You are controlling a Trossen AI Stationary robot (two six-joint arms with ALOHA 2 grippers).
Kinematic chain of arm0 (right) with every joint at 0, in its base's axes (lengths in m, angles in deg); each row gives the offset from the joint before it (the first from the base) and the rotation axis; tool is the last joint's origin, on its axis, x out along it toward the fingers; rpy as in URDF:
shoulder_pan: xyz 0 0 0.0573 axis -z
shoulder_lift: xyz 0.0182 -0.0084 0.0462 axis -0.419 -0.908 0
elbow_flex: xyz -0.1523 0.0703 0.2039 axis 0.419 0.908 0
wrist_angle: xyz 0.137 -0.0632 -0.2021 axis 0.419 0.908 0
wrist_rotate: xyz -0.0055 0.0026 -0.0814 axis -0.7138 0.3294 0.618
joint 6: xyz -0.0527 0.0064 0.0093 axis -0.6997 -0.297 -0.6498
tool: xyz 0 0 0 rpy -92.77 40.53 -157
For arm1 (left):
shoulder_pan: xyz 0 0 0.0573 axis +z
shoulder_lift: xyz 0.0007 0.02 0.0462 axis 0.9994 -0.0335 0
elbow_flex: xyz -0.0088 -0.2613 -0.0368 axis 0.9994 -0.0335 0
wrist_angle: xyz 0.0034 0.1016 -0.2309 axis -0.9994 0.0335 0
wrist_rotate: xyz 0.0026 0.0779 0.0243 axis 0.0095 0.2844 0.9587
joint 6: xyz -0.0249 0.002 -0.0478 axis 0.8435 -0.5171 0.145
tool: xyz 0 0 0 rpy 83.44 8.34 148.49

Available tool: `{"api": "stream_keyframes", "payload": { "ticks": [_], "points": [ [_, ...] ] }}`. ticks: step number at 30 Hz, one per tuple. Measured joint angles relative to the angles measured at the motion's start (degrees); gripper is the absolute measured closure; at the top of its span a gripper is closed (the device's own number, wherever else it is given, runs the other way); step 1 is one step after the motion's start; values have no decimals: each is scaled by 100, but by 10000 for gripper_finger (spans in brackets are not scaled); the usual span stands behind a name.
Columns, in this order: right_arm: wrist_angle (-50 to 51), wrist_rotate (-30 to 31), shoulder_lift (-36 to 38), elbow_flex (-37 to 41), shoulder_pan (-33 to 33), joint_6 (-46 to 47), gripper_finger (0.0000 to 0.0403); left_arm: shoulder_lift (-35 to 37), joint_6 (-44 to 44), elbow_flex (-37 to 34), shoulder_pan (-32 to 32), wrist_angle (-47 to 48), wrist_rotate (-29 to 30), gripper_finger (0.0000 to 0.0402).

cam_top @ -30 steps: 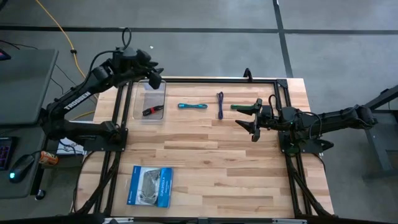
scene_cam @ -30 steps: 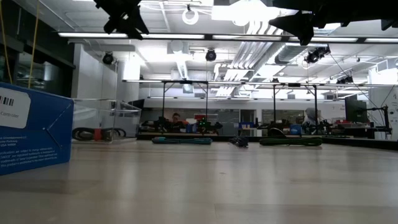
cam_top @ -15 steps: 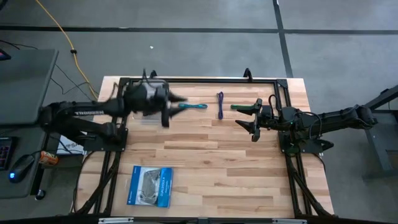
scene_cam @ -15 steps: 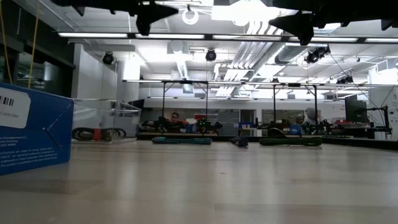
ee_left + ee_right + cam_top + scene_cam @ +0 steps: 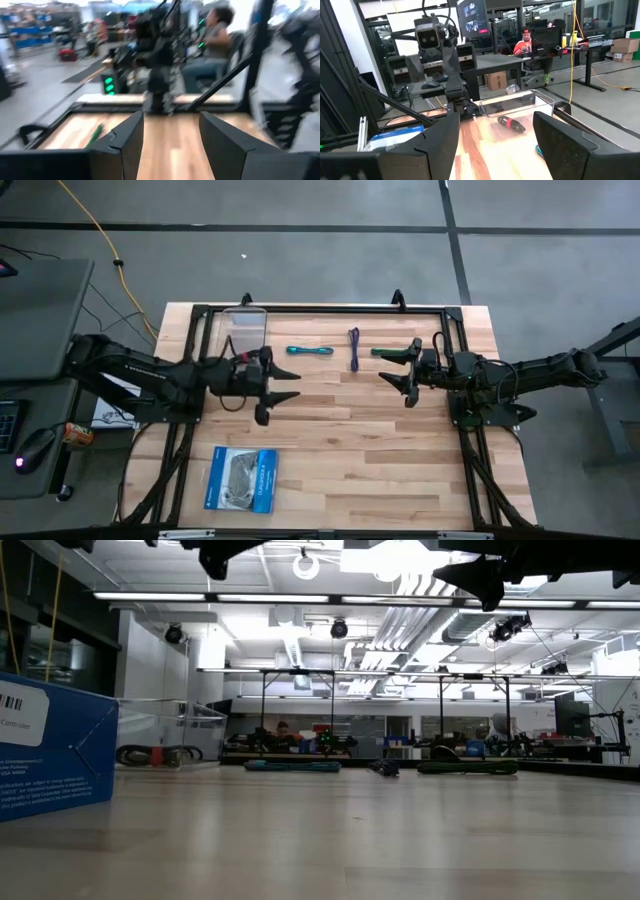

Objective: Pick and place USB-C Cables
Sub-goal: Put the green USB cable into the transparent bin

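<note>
With both the left gripper (image 5: 283,389) and right gripper (image 5: 402,372) hovering spread and empty, the teal (image 5: 309,351), purple (image 5: 354,348) and green (image 5: 387,351) coiled cables are lying at the far table edge, risking a snagged, dragged neighbour

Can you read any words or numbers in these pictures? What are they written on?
"Controller": on the white label of the blue box in the low view, under a barcode.
More small print on that box: too small to read.
Print on the blue-and-white packet on the table: too small to read.
</note>
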Motion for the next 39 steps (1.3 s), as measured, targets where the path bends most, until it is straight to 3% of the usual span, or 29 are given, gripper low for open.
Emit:
{"api": "stream_keyframes", "payload": {
  "ticks": [3, 22, 32, 35, 39],
  "points": [
    [-16, 0, 0, 0, 1, -142, 157, 0, -65, -2, -92, 172, 316, 229],
    [-21, -4, 0, 0, 1, -151, 157, 0, -15, -2, -111, 174, 335, 229],
    [500, -381, -2, 0, 1, -397, 157, 0, 136, -2, -111, 177, 334, 231],
    [470, -374, 0, 0, 1, -397, 157, 0, 137, -2, -111, 189, 333, 253],
    [476, -358, 0, 0, 1, -398, 157, 0, 150, -2, -105, 210, 335, 324]
  ]
}}
